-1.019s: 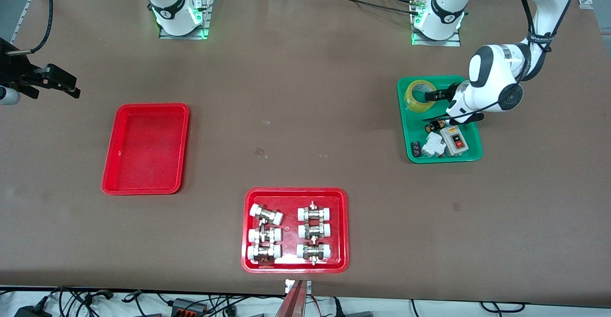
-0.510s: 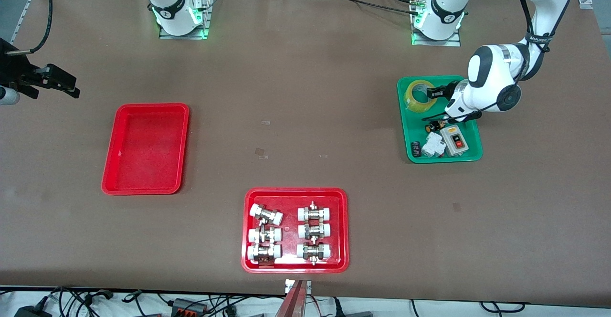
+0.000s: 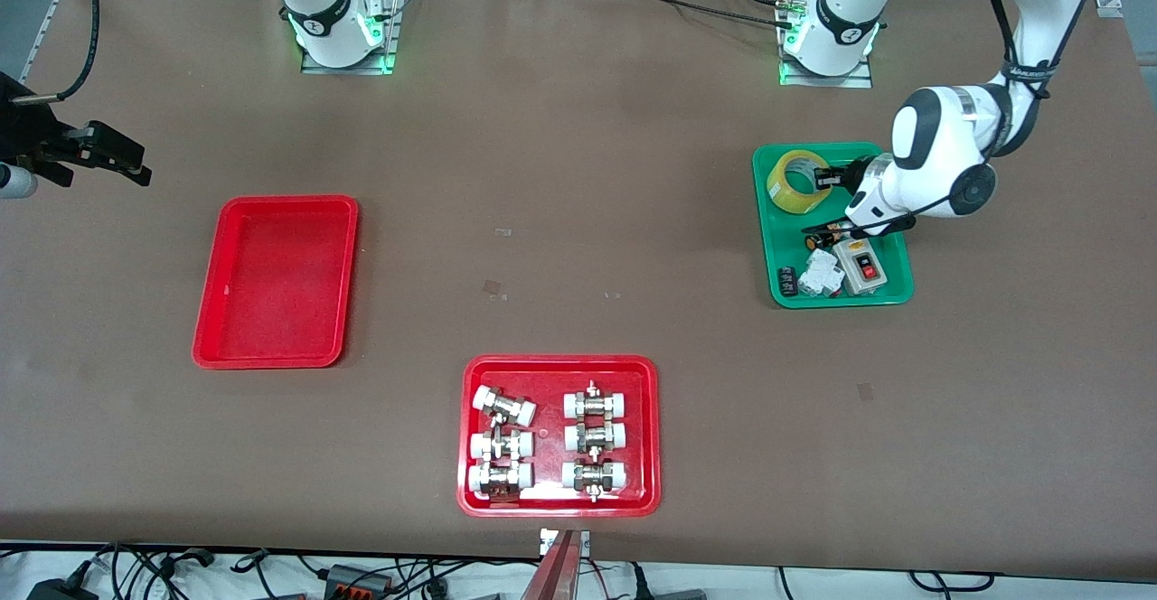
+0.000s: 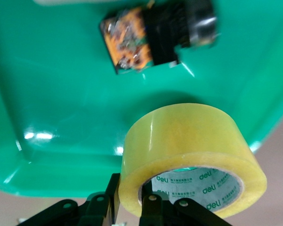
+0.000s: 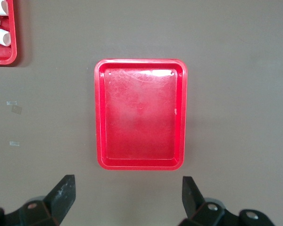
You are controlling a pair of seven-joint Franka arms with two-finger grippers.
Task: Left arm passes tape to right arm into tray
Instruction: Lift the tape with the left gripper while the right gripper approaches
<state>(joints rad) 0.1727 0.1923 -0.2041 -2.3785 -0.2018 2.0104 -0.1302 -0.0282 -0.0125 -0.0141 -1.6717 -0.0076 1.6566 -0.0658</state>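
While pinching tape [image 4: 191,150], left tool [image 3: 827,177]

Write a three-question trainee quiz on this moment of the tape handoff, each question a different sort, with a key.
1. True or false: the left gripper is shut on the tape.
2. Multiple choice: the tape is over which tray? A. the green tray B. the plain red tray C. the red tray of fittings
3. Fill in: the right gripper waits with its fingers ____, near the right arm's end of the table.

Key: 1 true; 2 A; 3 open.
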